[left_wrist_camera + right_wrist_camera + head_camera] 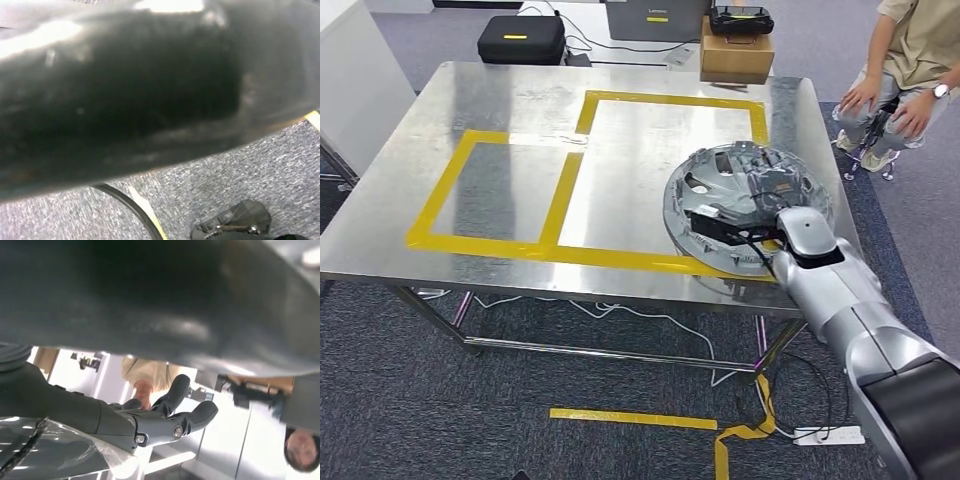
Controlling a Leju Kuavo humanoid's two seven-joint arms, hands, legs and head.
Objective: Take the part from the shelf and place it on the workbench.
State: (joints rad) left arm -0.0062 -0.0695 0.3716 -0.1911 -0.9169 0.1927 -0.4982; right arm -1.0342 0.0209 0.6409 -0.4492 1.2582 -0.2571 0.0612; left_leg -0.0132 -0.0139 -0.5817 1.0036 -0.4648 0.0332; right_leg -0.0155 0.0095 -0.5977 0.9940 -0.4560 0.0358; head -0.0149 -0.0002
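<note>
One readable label, "Lenovo", marks grey case.

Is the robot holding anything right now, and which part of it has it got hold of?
No. The right robot hand is over the round grey part, which rests on the workbench. The exact finger placement is hidden.

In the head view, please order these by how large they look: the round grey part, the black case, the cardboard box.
1. Round grey part, clearly largest, though nearest the camera.
2. Black case.
3. Cardboard box, close to the case; unsure.
</note>
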